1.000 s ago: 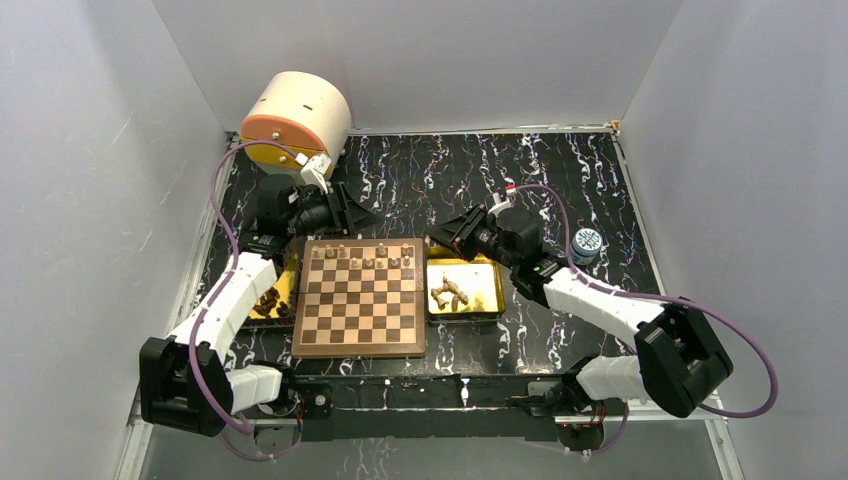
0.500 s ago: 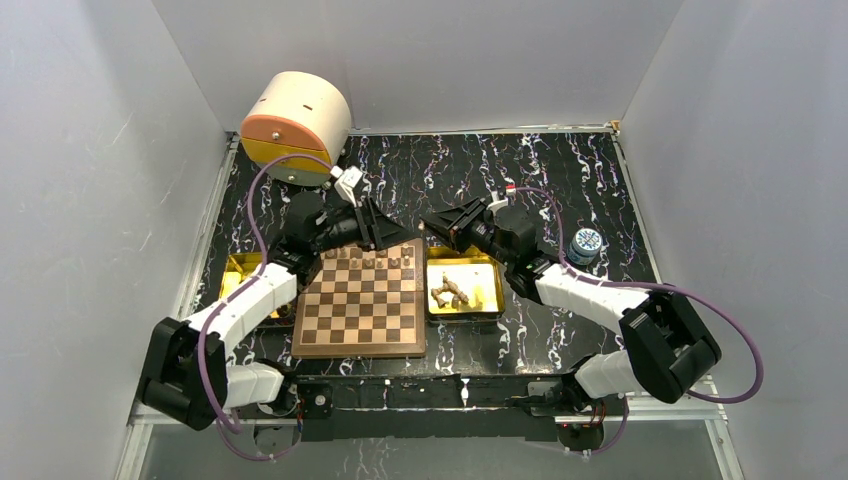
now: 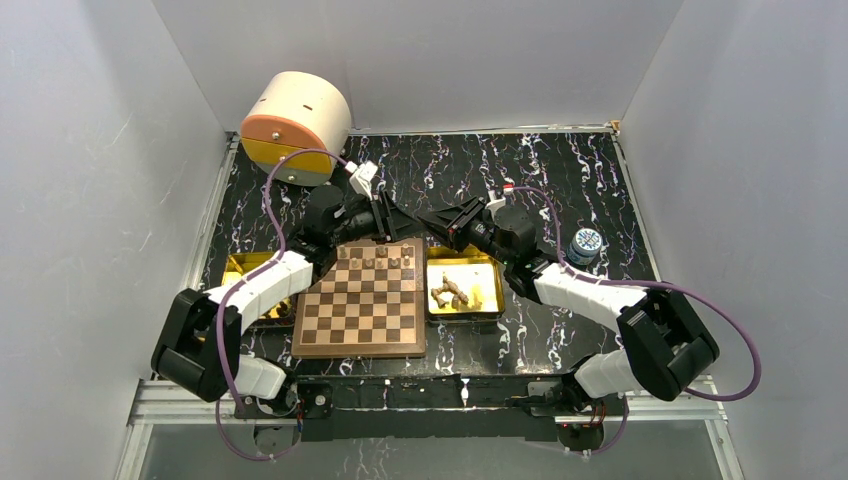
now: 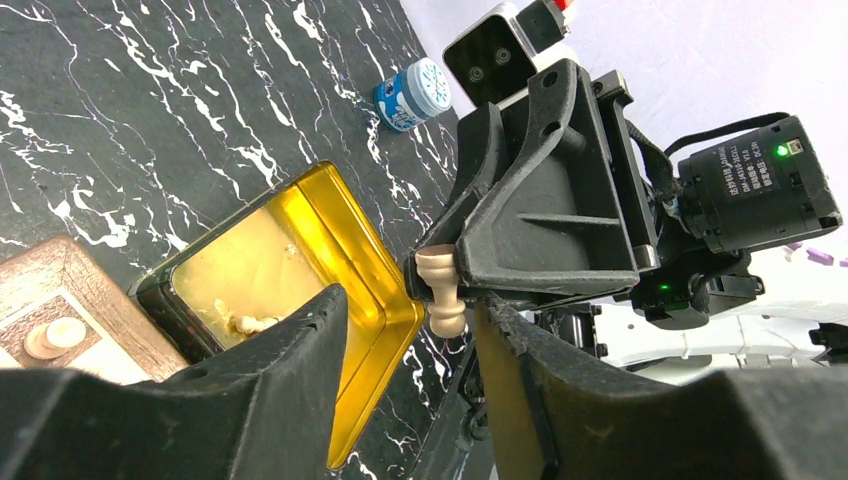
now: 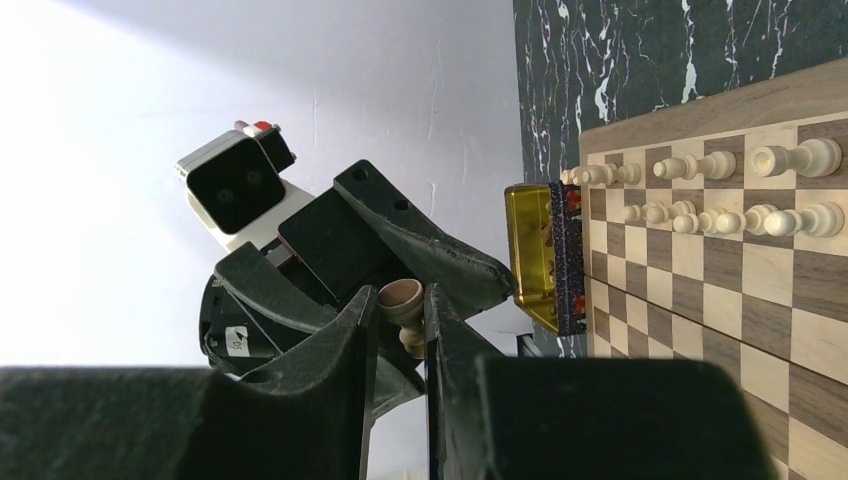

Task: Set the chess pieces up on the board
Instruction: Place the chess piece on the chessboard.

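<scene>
The board (image 3: 362,300) lies at the table's middle, with several light chess pieces (image 3: 375,258) standing on its far two rows; they also show in the right wrist view as chess pieces (image 5: 720,215) on the board (image 5: 700,260). Above the board's far right corner my two grippers meet tip to tip. My right gripper (image 3: 428,220) (image 5: 400,300) is shut on one chess piece (image 5: 403,312), gripped at its base. My left gripper (image 3: 402,228) (image 4: 410,345) stands open, its fingers (image 4: 290,370) either side of that chess piece's (image 4: 441,295) free end, with gaps on both sides.
A gold tray (image 3: 486,290) right of the board holds loose pieces (image 3: 450,293); another gold tray (image 3: 243,268) lies left of it under the left arm. A beige and orange drum (image 3: 295,125) sits at the back left, a blue-capped bottle (image 3: 586,244) at the right.
My left arm has swung right to the right gripper. The right gripper, still holding the piece, has risen a little. The left jaws have narrowed a little.
</scene>
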